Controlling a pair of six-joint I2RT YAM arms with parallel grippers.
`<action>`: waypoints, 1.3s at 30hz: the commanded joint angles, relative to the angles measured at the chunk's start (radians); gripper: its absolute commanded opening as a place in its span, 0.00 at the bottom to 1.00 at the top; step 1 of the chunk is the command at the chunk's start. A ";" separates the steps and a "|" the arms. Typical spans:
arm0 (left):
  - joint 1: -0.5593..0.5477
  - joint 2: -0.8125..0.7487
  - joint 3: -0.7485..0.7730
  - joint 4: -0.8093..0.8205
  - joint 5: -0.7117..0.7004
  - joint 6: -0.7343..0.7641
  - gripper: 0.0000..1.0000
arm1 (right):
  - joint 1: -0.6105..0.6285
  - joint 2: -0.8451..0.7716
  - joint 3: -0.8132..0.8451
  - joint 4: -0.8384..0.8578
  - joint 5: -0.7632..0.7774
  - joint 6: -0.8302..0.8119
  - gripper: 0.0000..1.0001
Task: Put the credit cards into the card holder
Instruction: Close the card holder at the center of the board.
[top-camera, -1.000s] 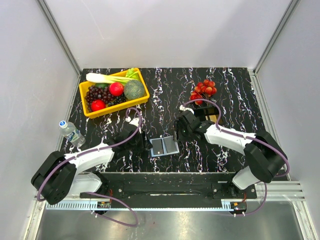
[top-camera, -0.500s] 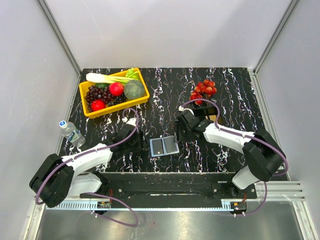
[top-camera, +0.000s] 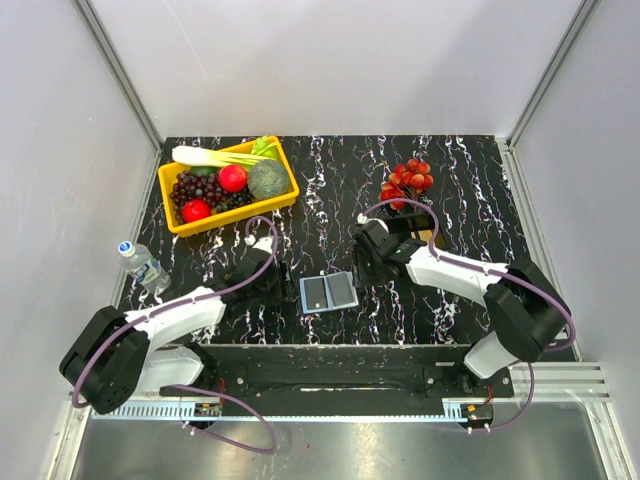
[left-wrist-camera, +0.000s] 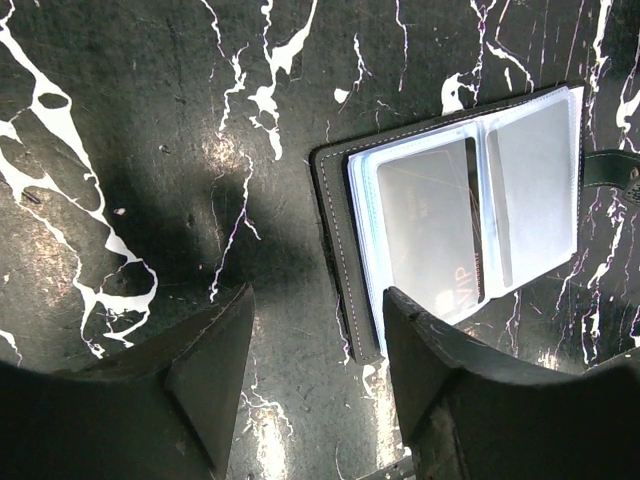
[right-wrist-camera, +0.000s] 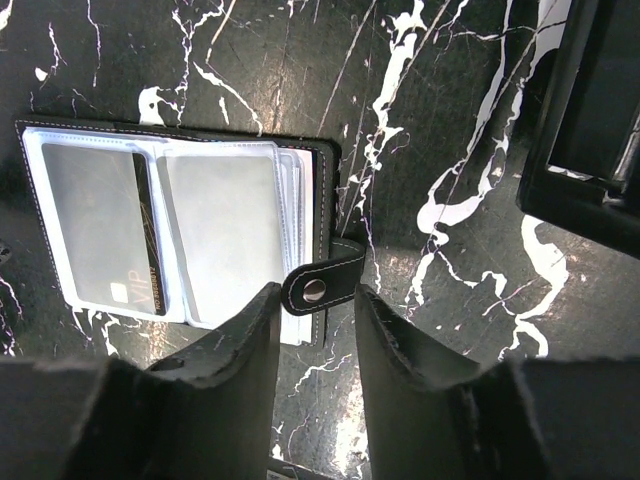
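Found the holder (top-camera: 329, 292) lying open and flat mid-table, pale sleeves up, long axis running across from one arm to the other. Made out one card (left-wrist-camera: 425, 225) in the sleeve on the left arm's side; spotted no loose card. Saw the strap (right-wrist-camera: 325, 283) jutting from the edge facing the right gripper (right-wrist-camera: 317, 300), with its part-open fingers either side of the strap, gripping nothing; contact impossible to tell. Judged that arm the nearer. Saw the left gripper (left-wrist-camera: 317, 305) parted too, empty, just off the opposite edge, holder lying right of its gap.
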 joint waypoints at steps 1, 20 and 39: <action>0.006 -0.002 0.002 0.054 0.006 0.002 0.58 | -0.005 -0.025 0.029 -0.006 0.003 -0.006 0.39; 0.007 0.034 -0.047 0.111 0.085 -0.017 0.51 | -0.005 -0.054 -0.008 -0.006 0.081 0.025 0.00; 0.006 0.152 -0.064 0.362 0.244 -0.110 0.51 | -0.019 0.095 -0.060 0.123 -0.098 0.034 0.00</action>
